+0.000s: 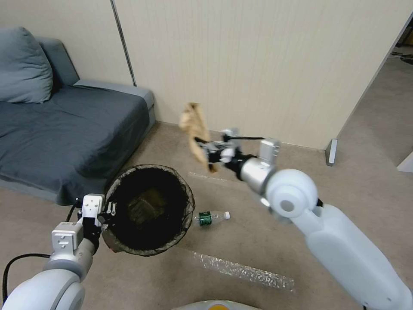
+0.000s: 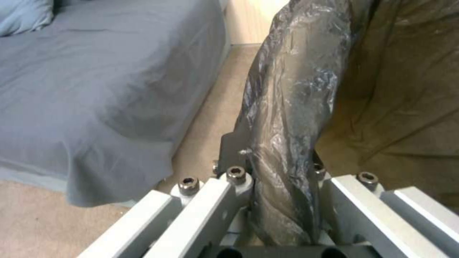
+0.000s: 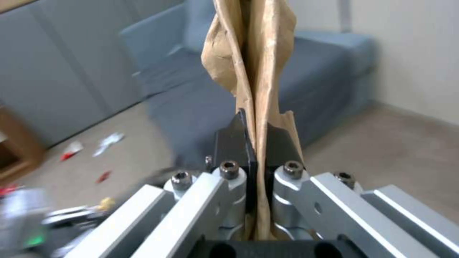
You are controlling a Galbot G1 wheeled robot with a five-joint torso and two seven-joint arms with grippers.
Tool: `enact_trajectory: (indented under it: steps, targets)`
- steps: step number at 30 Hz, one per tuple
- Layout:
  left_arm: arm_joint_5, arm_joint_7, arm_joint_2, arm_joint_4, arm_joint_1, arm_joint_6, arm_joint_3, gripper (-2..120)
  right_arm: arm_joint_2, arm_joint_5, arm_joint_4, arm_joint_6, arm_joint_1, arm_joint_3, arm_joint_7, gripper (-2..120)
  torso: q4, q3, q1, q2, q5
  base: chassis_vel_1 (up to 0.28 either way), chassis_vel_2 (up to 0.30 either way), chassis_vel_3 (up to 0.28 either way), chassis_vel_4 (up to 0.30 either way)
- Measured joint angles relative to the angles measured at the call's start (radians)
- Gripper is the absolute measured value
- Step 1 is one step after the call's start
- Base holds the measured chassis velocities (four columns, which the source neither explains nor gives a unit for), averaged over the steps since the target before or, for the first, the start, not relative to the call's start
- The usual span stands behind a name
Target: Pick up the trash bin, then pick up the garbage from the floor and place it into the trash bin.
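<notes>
- Sofa (image 1: 69, 125): grey, to the left of the trash bin.
- Trash bin (image 1: 148, 209): held off the floor (image 1: 344, 181) by the left claw (image 1: 107, 211), clamped on its lined rim.
- Paper bag (image 1: 195, 129): pinched flat in the right claw (image 1: 206, 148), beyond the trash bin, not yet over its mouth.
- Bottle (image 1: 211, 218): on the floor just beside the trash bin.
- Risk, judged: a release now would drop the bag outside; its long shape may catch the rim.

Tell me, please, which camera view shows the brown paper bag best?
The head view: the whole brown paper bag hangs crumpled from the right tool, up off the floor, beyond the trash bin. The right wrist view gives its pinched middle between the fingers close up. The left wrist view gives the bin's rim.
</notes>
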Motion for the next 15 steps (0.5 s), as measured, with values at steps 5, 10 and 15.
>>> enact_trajectory:
  steps: [5,10,15]
  targets:
    - [0.000,0.000,0.016,0.000,-0.004,0.008,0.007,3,0.043,0.043,0.017,-0.010,0.050,-0.122,0.061,0,-0.0002,0.000,0.000,0.000,0.0001,0.000,0.000,0.000,0.000]
    - [0.000,0.000,0.016,0.001,-0.010,0.011,0.010,3,0.102,0.032,0.005,-0.019,0.059,-0.217,0.119,0,-0.0003,0.000,0.000,0.000,0.0002,0.000,0.000,0.000,0.000]
    - [-0.002,-0.001,0.019,0.004,-0.020,0.013,0.010,3,0.144,0.038,-0.016,-0.039,0.059,-0.275,0.206,0,-0.0001,0.000,0.000,0.000,0.0002,0.000,0.000,0.000,0.000]
